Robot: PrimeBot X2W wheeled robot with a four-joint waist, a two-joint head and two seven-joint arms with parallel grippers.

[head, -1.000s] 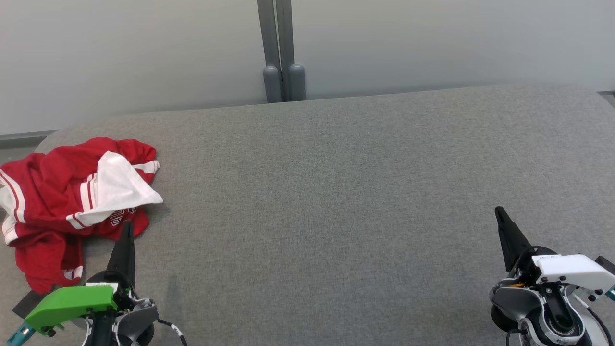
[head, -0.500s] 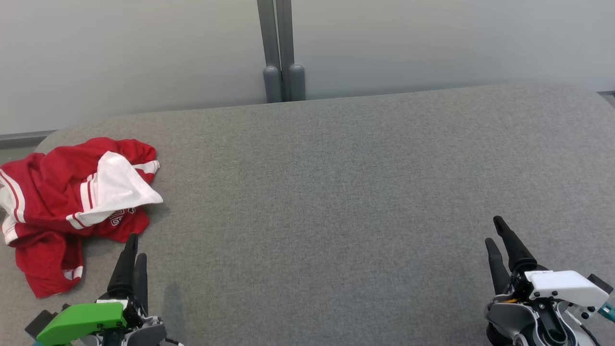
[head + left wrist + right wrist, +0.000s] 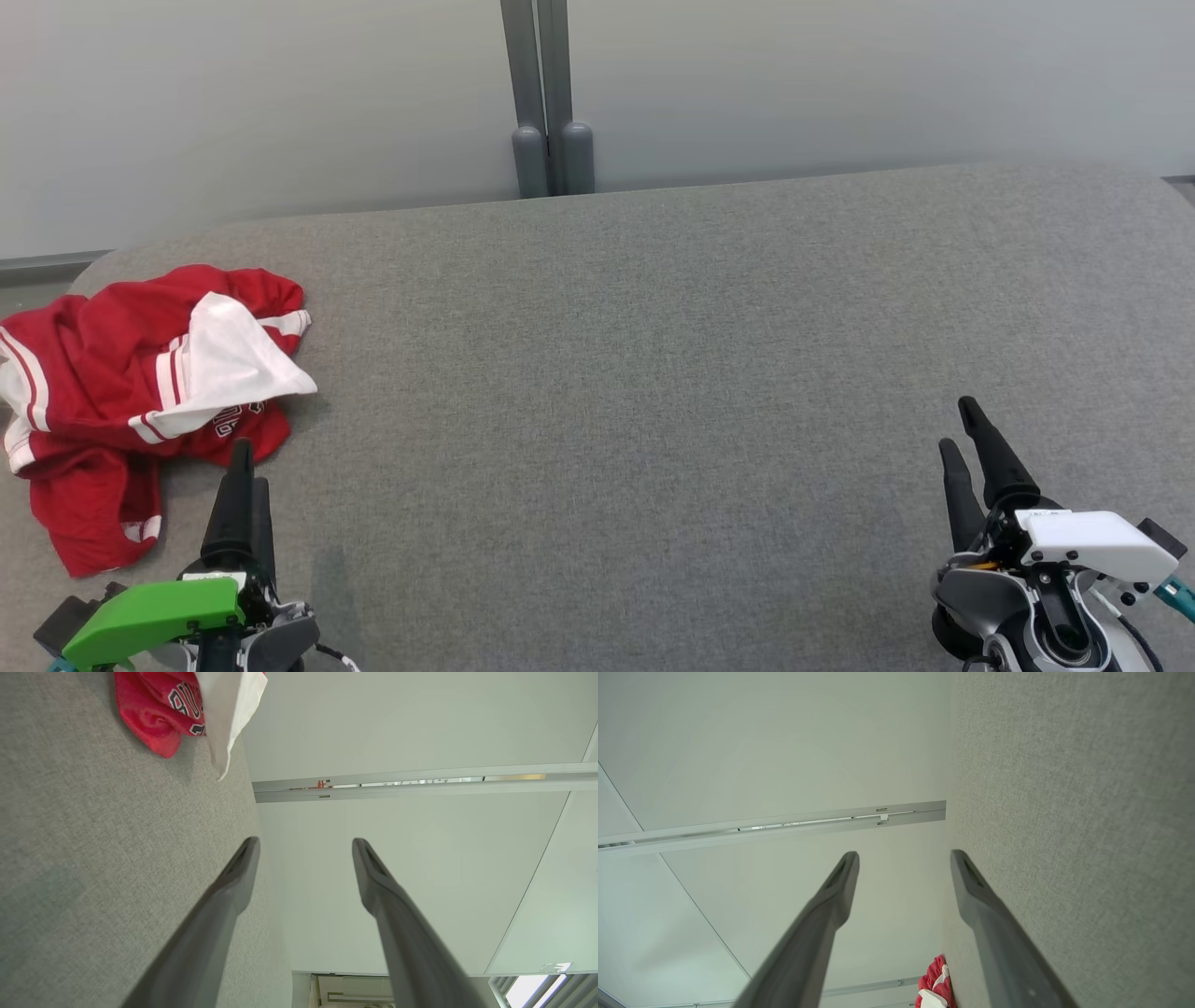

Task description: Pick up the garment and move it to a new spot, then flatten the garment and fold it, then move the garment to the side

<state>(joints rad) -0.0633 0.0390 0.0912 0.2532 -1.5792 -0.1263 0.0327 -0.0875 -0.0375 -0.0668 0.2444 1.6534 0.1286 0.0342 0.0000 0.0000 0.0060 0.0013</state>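
garment [image 3: 103,373] is a crumpled red-and-white heap at the far left of the grey padded surface [image 3: 653,392]. left gripper [image 3: 250,465] sits just near of the heap's front hem, clear of it in the left wrist view, fingers spread, nothing between them. right gripper [image 3: 958,425] is well apart at lower right over bare fabric, fingers spread too, empty.

garment [image 3: 93,364]: 1 | left pincer [image 3: 250,465] + right pincer [image 3: 957,424]: 2 | table [image 3: 653,373]: 1
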